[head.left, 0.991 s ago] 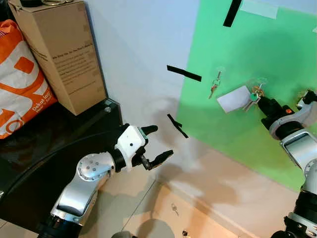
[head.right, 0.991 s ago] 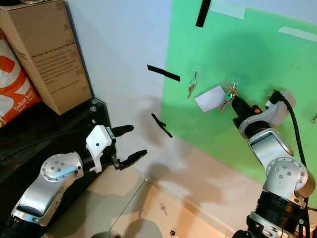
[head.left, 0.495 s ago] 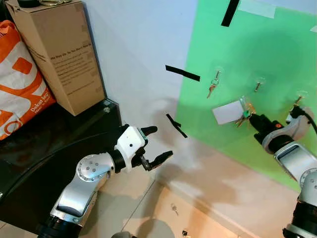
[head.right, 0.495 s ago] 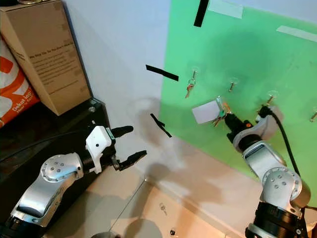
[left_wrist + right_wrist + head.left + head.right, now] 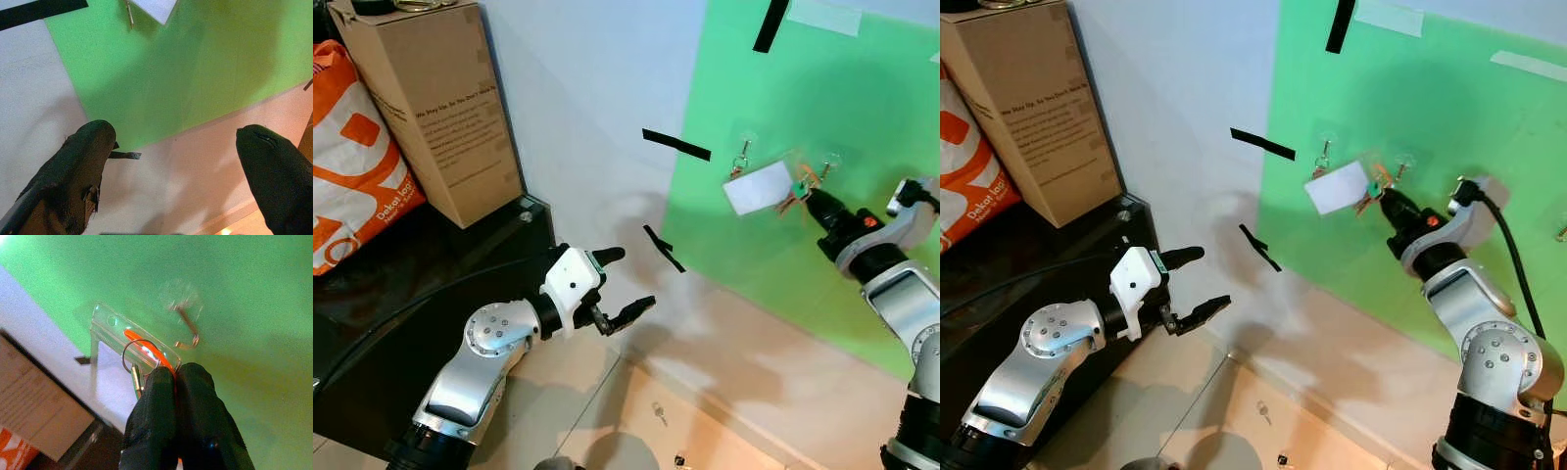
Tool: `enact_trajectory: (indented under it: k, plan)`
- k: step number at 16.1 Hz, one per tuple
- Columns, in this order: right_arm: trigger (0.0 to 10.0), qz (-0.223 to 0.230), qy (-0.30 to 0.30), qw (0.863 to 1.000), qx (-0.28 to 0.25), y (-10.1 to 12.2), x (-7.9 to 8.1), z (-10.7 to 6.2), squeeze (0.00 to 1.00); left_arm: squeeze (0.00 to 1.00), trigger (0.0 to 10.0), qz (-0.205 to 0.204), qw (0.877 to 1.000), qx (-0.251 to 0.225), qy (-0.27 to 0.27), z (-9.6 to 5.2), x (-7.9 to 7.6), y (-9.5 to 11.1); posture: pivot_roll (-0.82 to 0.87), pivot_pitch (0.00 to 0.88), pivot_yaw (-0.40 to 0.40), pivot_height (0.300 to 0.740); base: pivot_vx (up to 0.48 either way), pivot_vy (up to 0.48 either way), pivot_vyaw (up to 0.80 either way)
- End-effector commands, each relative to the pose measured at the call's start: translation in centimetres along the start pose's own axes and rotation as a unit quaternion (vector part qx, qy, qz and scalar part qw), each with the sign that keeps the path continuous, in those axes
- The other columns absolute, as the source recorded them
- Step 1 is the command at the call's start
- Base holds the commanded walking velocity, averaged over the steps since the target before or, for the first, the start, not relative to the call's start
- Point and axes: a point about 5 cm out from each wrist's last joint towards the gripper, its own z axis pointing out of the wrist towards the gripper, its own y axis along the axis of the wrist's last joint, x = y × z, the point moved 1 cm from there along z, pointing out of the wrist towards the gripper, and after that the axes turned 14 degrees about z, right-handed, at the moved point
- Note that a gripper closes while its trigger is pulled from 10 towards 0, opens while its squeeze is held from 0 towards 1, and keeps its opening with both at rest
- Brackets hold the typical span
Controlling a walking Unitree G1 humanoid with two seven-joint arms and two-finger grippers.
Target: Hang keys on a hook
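A bunch of keys (image 5: 795,192) with a white card tag (image 5: 758,186) and a green fob is pinched in my right gripper (image 5: 810,202), held up against the green board (image 5: 862,88). The bunch sits just below and left of a small clear hook (image 5: 828,161). In the right wrist view the fingertips (image 5: 161,377) are pressed together on the key ring (image 5: 139,357), with the hook (image 5: 188,328) close above it and apart from it. Another hook (image 5: 742,149) to the left carries a key. My left gripper (image 5: 632,279) hovers open and empty, low before the wall.
A cardboard box (image 5: 431,98) and an orange bag (image 5: 352,166) stand on a black cabinet (image 5: 401,284) at the left. Black tape strips (image 5: 675,145) mark the white wall. A small key (image 5: 658,412) lies on the tiled floor below.
My right gripper, which had dipped down with the keys half a second ago, has risen again to just under the hook. The left arm has stayed still.
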Motion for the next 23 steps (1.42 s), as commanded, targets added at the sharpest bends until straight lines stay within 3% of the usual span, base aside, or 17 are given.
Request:
enact_trajectory:
  k: [1,5,16,18,20,22,23]
  plan:
    - [10.0,0.006,0.007,1.000,-0.027,1.1,0.4,0.0,0.00,0.29,10.0,0.008,1.000,-0.005,-0.002,0.1,0.3,0.5,0.03,0.000,-0.024,0.740,0.000,0.000,0.00]
    - [10.0,0.027,-0.013,0.998,-0.050,1.8,-0.4,0.0,0.00,0.29,10.0,0.007,1.000,-0.006,-0.002,0.1,0.3,0.5,0.03,0.000,-0.024,0.740,0.000,0.000,0.00]
    - [10.0,0.025,-0.081,0.996,0.023,0.4,-2.2,1.1,0.00,0.29,10.0,0.006,1.000,-0.006,-0.004,0.1,0.3,0.5,0.03,0.000,-0.028,0.740,0.000,0.000,0.00]
    - [10.0,0.007,-0.087,0.996,0.031,0.4,-2.3,1.0,0.00,0.29,10.0,0.006,1.000,-0.005,-0.004,0.1,0.3,0.5,0.03,0.000,-0.028,0.740,0.000,0.000,0.00]
    - [10.0,-0.040,-0.096,0.994,0.034,0.5,-2.6,0.9,0.00,0.29,10.0,0.007,1.000,-0.005,-0.004,0.1,0.3,0.5,0.03,0.000,-0.028,0.740,0.000,0.000,0.00]
    - [10.0,-0.043,-0.099,0.994,0.031,0.7,-2.8,0.7,0.00,0.29,10.0,0.007,1.000,-0.005,-0.003,0.1,0.3,0.5,0.03,0.000,-0.027,0.740,0.000,0.000,0.00]
    - [10.0,-0.072,-0.101,0.992,0.028,1.0,-2.8,0.6,0.00,0.29,10.0,0.007,1.000,-0.005,-0.003,0.1,0.3,0.5,0.03,0.000,-0.027,0.740,0.000,0.000,0.00]
